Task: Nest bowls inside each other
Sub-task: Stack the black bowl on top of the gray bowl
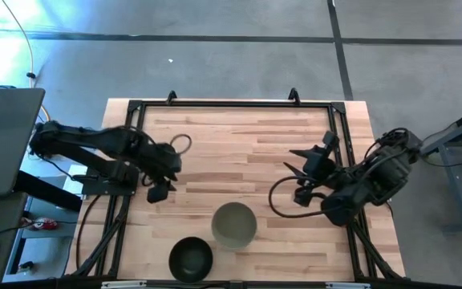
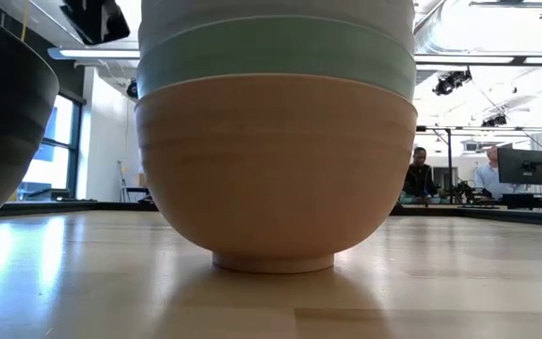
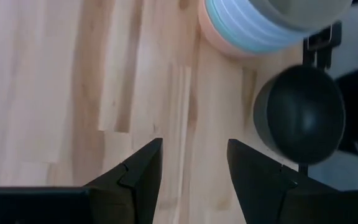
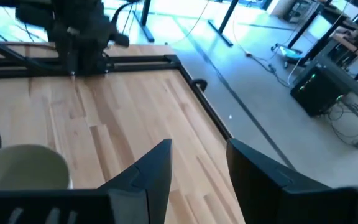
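Wooden worktop (image 1: 239,152) with a black frame, grey floor around it. Stack of nested bowls (image 1: 234,225) sits near the front edge, olive-grey bowl on top; from table level the stack shows a peach-orange bowl (image 2: 276,169) at the bottom, a mint green bowl (image 2: 276,56) above it, white above that. Black bowl (image 1: 191,258) stands alone just beside the stack, apart from it. Left gripper (image 1: 160,191) hovers over the left side of the worktop, fingers (image 3: 138,171) spread, holding nothing. Right gripper (image 1: 299,160) hangs over the right side, fingers (image 4: 154,165) also apart, empty. Two people sit at desks in the room behind.
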Robot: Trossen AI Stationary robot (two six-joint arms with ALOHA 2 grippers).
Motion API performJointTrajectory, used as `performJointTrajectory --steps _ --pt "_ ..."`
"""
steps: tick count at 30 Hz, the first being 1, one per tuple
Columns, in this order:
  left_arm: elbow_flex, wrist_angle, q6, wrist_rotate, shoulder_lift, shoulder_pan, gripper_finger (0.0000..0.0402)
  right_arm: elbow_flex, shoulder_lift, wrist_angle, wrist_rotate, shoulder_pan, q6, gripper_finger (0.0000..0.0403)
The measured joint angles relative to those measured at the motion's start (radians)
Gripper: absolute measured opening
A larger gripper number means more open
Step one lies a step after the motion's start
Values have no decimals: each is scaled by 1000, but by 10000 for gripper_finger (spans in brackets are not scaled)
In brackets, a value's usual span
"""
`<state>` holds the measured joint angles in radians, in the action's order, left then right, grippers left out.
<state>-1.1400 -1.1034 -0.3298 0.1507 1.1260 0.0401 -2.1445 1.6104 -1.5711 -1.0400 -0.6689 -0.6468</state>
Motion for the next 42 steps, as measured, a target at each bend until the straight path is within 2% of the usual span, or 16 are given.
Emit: performJointTrajectory --steps 10,17,31,42 --pt "0 30 -33 -4 112 154 168 1 -35 0 -55 -27 12 147" --pt "0 123 -104 -59 171 240 168 1 -55 0 -71 -27 46 147" --pt "0 262 -232 -81 285 376 168 1 -68 0 -85 -27 72 147" --pt "0 335 -320 -111 388 438 168 1 -68 0 -86 -27 79 147"
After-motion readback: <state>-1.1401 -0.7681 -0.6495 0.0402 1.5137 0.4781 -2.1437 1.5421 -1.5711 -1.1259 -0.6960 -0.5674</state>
